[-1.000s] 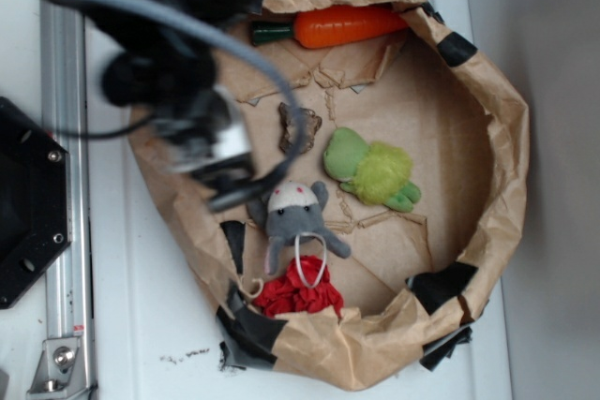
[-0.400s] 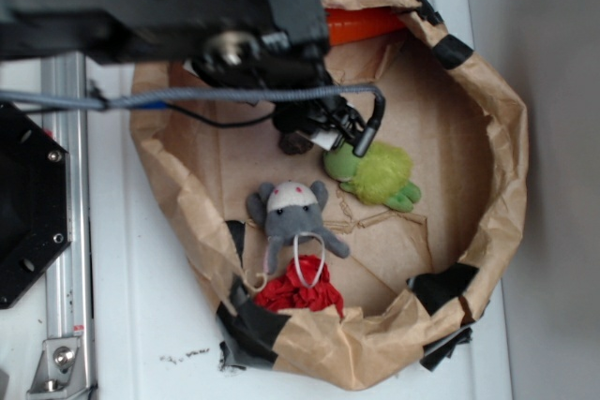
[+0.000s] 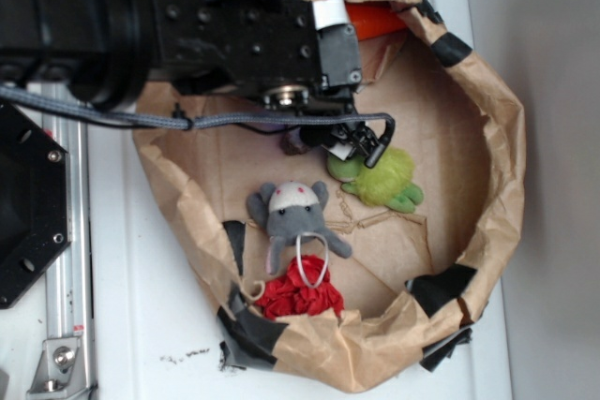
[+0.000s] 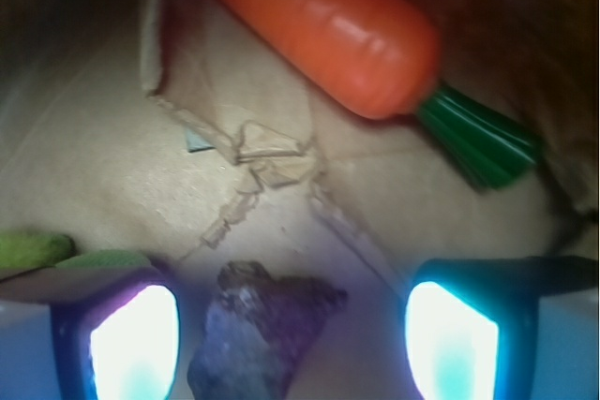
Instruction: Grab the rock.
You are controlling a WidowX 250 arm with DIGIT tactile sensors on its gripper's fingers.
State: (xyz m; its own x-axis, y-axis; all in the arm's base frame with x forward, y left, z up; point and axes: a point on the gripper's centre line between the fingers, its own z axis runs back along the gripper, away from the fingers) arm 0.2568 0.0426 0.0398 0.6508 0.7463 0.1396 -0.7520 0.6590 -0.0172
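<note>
Two gripper (image 4: pixel 292 325) fingers (image 4: pixel 136 339) spread wide, rock (image 4: pixel 262 330) between, untouched.

A second ago the arm was a blur at the upper left of the exterior frame; now it reaches across the top of the paper bowl (image 3: pixel 487 119), hiding most of the carrot (image 3: pixel 380 16). The gripper (image 3: pixel 328 138) has come down over the rock (image 4: pixel 262 334), which lies between its spread fingers (image 4: pixel 131 339). The green plush (image 3: pixel 384 177) has shifted slightly.
</note>
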